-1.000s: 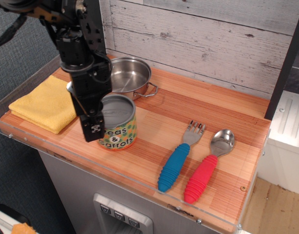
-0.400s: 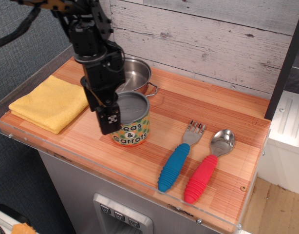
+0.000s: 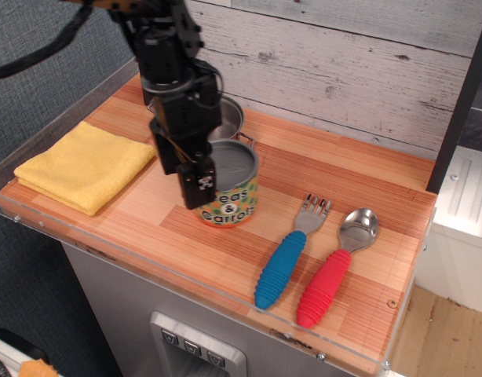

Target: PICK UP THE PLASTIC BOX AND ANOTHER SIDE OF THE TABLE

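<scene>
The plastic box [image 3: 231,192] is a short can with a grey ridged lid and a green-and-orange dotted "Peas & Carrots" label. It is near the middle of the wood-plank table [image 3: 335,165], in front of the steel pot. My gripper [image 3: 209,177] is shut on the plastic box: one black finger [image 3: 198,182] shows against its left side, the other is hidden behind it. I cannot tell whether the can rests on the wood or hangs just above it.
A steel pot [image 3: 229,122] with handles stands just behind the can, partly hidden by my arm. A folded yellow cloth [image 3: 84,165] lies at the left. A blue-handled fork [image 3: 288,253] and a red-handled spoon [image 3: 335,267] lie at the right front. A clear acrylic rim [image 3: 186,271] edges the table.
My gripper has moved the plastic box to the right, from beside the yellow cloth to in front of the pot. Cloth, pot, fork and spoon have not moved.
</scene>
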`<state>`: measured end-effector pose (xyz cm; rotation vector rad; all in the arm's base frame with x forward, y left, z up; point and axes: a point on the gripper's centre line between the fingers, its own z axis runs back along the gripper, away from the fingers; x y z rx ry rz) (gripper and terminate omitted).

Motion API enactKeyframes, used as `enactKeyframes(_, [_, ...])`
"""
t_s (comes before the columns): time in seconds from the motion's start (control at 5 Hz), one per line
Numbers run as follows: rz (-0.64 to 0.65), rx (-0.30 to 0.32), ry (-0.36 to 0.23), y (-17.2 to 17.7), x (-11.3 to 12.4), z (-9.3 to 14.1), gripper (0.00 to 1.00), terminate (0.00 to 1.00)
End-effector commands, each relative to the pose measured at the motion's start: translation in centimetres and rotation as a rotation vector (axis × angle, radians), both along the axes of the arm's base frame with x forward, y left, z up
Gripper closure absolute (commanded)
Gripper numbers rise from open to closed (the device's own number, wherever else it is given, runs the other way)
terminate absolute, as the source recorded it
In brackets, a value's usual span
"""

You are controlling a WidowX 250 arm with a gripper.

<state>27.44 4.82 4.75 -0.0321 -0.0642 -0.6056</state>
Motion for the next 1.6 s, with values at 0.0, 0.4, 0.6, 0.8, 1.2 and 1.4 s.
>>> enactKeyframes(0.0, [0.005, -0.002, -0.04, -1.1, 1.9, 0.8, 0.0, 0.0])
enactKeyframes(0.4, [0.024, 0.004, -0.052, -2.2, 3.3, 0.6, 0.0, 0.0])
enactKeyframes(0.6, [0.035, 0.004, -0.056, -2.4, 4.0, 0.7, 0.0, 0.0])
enactKeyframes(0.8, [0.036, 0.007, -0.065, -2.7, 4.8, 0.8, 0.0, 0.0])
enactKeyframes(1.2, [0.018, -0.022, -0.09, -3.6, 6.3, 1.1, 0.0, 0.0])
enactKeyframes(1.4, [0.015, -0.029, -0.1, -4.4, 7.2, 1.0, 0.0, 0.0])
